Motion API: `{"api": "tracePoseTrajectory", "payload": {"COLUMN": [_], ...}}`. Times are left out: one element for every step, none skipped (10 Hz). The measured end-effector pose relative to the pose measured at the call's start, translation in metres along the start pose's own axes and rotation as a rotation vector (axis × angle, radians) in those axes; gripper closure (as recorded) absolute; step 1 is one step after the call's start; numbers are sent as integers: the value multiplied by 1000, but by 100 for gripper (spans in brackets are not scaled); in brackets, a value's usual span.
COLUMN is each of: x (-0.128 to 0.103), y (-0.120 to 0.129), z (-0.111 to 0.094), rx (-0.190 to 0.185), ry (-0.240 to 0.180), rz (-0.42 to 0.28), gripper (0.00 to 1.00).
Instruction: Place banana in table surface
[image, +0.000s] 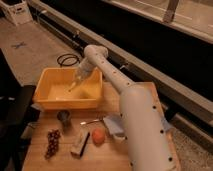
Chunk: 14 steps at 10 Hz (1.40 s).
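Observation:
My gripper (79, 79) reaches over the yellow plastic bin (47, 102) at the back left of the table, near the bin's far right side. A small pale yellow banana (73, 86) hangs down and to the left from the fingertips, above the bin's floor. The gripper looks shut on it. The light-brown wooden table surface (106, 158) lies in front of the bin. My white arm crosses its right half from the lower right.
In front of the bin stand a small dark cup (63, 117), dark grapes (51, 142), a flat bar (80, 144), a round orange fruit (98, 136), a thin silver utensil and a bluish cloth (115, 125). A black cable (67, 59) lies on the floor behind.

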<state>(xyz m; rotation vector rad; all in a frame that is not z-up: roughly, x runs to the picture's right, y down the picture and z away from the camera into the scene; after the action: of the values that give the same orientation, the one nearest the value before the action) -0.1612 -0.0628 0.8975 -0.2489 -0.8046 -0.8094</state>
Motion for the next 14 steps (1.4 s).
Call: {"api": "tracePoseTrajectory", "payload": {"x": [0, 1, 5, 8, 13, 15, 16, 16, 14, 10, 4, 0, -1, 0], "y": [-2, 3, 12, 24, 43, 61, 75, 95, 119, 139, 166, 184, 200, 210], "z": [-24, -46, -63, -76, -94, -107, -117, -129, -141, -149, -158, -157, -151, -142], "rx": [15, 24, 28, 27, 23, 15, 4, -12, -32, -48, -69, -89, -108, -119], "ry": [26, 52, 76, 94, 120, 143, 160, 185, 209, 225, 245, 252, 255, 250], "rz": [0, 7, 21, 40, 73, 109, 141, 189, 250, 300, 372, 427, 472, 498], "gripper": [100, 100, 100, 100, 100, 100, 100, 100, 100, 100, 100, 100, 100, 100]}}
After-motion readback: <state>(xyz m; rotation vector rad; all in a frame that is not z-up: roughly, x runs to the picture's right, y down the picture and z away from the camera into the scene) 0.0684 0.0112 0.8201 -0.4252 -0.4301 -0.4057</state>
